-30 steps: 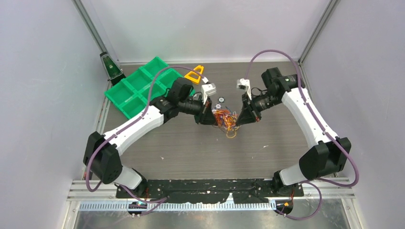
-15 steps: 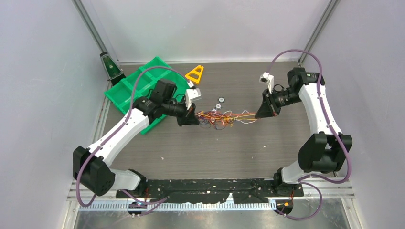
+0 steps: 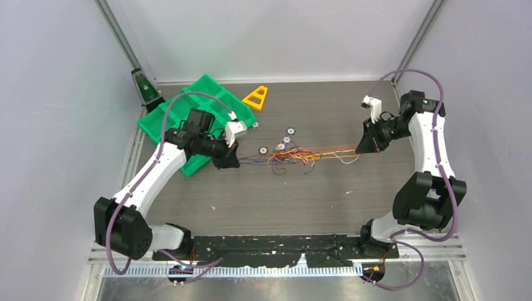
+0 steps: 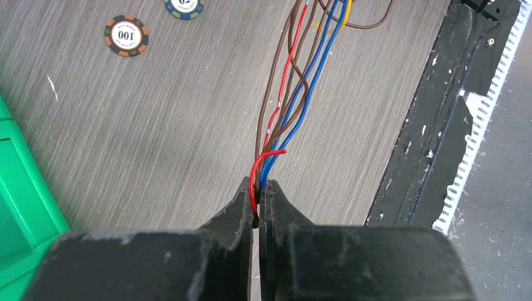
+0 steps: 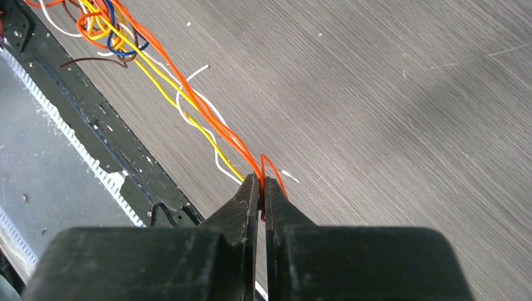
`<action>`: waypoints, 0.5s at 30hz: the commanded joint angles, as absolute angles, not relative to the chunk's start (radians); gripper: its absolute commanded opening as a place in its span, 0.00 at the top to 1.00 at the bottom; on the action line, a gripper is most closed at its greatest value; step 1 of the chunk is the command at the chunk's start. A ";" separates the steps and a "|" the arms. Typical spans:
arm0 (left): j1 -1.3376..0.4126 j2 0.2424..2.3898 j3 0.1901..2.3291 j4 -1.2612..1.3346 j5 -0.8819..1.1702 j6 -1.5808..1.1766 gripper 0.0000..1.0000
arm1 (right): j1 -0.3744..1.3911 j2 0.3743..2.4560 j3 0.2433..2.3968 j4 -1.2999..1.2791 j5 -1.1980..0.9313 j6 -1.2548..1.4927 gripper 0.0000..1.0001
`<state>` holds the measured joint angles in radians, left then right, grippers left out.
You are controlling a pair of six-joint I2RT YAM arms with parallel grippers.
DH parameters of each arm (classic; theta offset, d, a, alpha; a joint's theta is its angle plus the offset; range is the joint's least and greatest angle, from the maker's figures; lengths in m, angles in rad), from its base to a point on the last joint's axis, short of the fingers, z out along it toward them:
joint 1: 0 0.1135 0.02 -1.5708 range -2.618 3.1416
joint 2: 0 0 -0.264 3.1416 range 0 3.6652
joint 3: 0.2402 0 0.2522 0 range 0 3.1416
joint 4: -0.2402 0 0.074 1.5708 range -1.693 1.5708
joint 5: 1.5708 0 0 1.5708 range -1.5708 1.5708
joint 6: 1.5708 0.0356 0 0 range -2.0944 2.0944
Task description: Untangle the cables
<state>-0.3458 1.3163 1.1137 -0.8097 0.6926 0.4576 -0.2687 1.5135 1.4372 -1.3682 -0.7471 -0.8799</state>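
The cables (image 3: 295, 154) are thin orange, yellow, red, brown, white and blue wires, drawn out in a line across the middle of the table with a knot in the centre. My left gripper (image 3: 233, 162) is shut on the red, brown and blue cable ends (image 4: 276, 135) at the left. My right gripper (image 3: 360, 150) is shut on orange cable ends (image 5: 207, 113) at the right, with yellow and white wires running beside them. Both grippers hold the wires well above the table.
A green compartment tray (image 3: 182, 113) lies behind my left arm. A yellow triangle (image 3: 256, 97) sits at the back. Small ringed discs (image 3: 287, 139) lie just behind the cables, and they also show in the left wrist view (image 4: 127, 36).
Both grippers have moved apart, left going left and right going right and back. The bunch has been drawn from a tight clump into a long stretched line.
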 commanded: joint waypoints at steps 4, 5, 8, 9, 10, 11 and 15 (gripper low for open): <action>-0.263 1.231 1.089 -1.003 0.560 0.624 1.00 | -0.371 1.529 1.427 -1.268 -0.510 -0.940 0.95; -0.224 1.214 1.074 -1.011 0.571 0.643 1.00 | -0.403 1.537 1.430 -1.268 -0.501 -0.948 0.95; -0.128 1.182 1.045 -1.041 0.577 0.711 1.00 | -0.455 1.562 1.459 -1.278 -0.484 -0.986 0.95; -0.108 1.179 1.040 -1.057 0.565 0.739 1.00 | -0.471 1.577 1.468 -1.280 -0.481 -0.991 0.95; -0.087 1.176 1.035 -1.065 0.551 0.762 1.00 | -0.478 1.590 1.473 -1.280 -0.475 -0.995 0.95; -0.064 1.172 1.029 -1.072 0.542 0.782 1.00 | -0.489 1.596 1.481 -1.281 -0.473 -1.000 0.95; 0.037 1.165 1.034 -1.113 0.546 0.853 1.00 | -0.507 1.621 1.491 -1.278 -0.468 -1.008 0.95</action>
